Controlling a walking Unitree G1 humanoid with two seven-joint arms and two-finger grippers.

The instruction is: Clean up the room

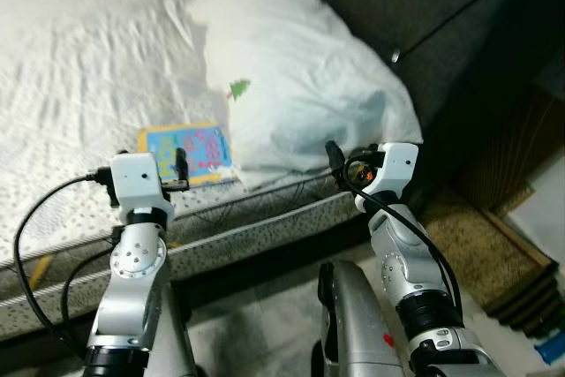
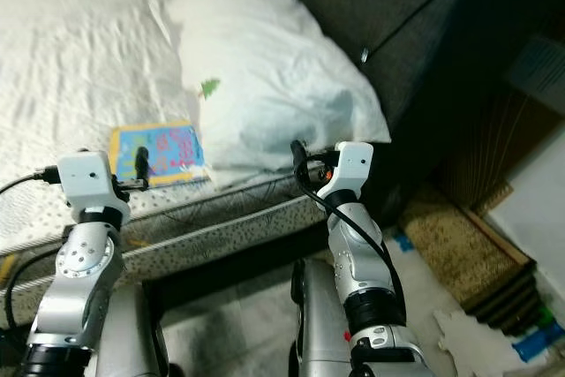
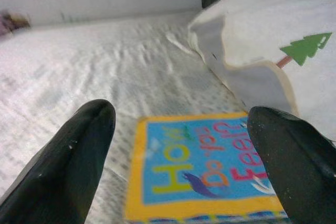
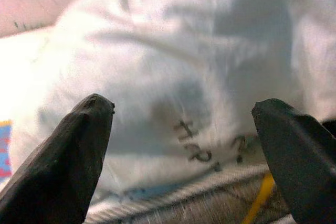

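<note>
Book (image 3: 197, 169): my wrist view cuts off its near edge; its right end is hidden there behind a gripper finger. Title lettering reads sideways from my left wrist, but legible.
Pillow: the upper corner leaves my head view at the top; the dark lettering (image 4: 197, 142) near its lower edge is too smeared to read.
Bed (image 1: 79, 50): cropped at left and top, surface blurred.
My left gripper (image 3: 184, 161): finger bases out of frame.
Blue scrap (image 1: 549, 348) on the floor: cropped, unidentifiable.

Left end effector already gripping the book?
No. The left end effector is open, its fingers apart above the book.
</note>
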